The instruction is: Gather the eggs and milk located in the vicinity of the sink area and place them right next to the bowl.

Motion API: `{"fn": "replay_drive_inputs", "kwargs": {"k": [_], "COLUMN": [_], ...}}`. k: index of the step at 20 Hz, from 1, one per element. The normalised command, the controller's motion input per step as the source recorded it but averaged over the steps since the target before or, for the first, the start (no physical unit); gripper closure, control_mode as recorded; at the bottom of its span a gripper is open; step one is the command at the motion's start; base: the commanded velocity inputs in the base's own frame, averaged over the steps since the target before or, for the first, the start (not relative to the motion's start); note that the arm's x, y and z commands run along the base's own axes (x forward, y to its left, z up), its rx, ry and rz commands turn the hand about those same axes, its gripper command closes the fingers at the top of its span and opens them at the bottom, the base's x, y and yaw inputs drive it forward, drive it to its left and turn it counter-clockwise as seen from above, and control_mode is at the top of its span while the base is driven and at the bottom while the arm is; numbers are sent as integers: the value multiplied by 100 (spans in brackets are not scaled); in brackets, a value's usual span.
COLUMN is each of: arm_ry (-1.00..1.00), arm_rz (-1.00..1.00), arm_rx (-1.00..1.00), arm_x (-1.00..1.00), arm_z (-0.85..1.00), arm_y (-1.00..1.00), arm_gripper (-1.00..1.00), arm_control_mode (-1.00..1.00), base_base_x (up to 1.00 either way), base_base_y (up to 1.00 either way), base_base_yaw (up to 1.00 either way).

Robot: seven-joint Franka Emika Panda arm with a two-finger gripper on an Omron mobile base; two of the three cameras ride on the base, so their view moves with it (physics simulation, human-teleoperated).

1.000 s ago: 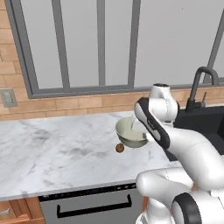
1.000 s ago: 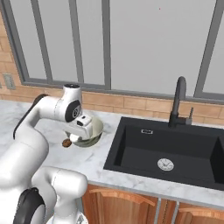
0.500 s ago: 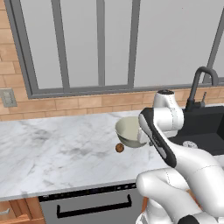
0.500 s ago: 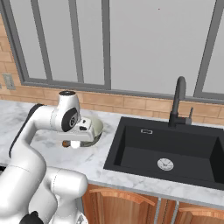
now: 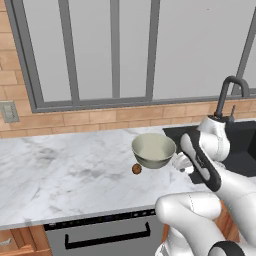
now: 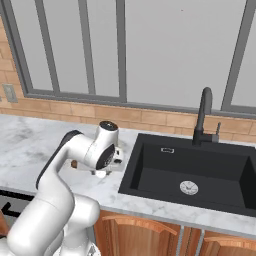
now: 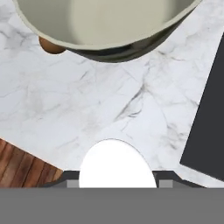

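The marble table (image 5: 60, 170) ran under a window to the black sink (image 6: 200, 170). One egg (image 5: 136, 169) lay touching the bowl (image 5: 153, 149), which looked empty; I judged one egg delivered. I saw no milk. I couldn't tell how my jaws stood, beside the bowl.

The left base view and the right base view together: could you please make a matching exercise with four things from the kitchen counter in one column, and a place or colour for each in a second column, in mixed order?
Things:
1. bowl
2. egg
3. sink
4. faucet

Descriptions:
A. black basin with a round silver drain
B. small and brown, on the marble beside the bowl
C. tall, black and curved, behind the basin
D. pale cream-green, wide-mouthed, on the marble counter

Pairs: 1-D, 2-B, 3-A, 4-C
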Motion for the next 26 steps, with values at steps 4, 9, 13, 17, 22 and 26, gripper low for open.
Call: {"fn": "replay_drive_inputs", "kwargs": {"k": [4,9,13,17,22,26], "arm_ry": [-12,2,-1,-1,0,0], "arm_rz": [14,13,9,5,1,0], "arm_rx": [23,3,0,0,0,0], "arm_x": [9,27,11,1,16,42], "arm_z": [0,-20,-42,-29,-9,0], "arm_y": [-4,0,0,0,0,0], "arm_gripper": [100,100,100,100,100,100], "arm_control_mode": [-100,-100,-100,-100,-100,-100], "base_base_x": [0,0,0,0,0,0], "base_base_y": [0,0,0,0,0,0], "base_base_yaw": [0,0,0,0,0,0]}}
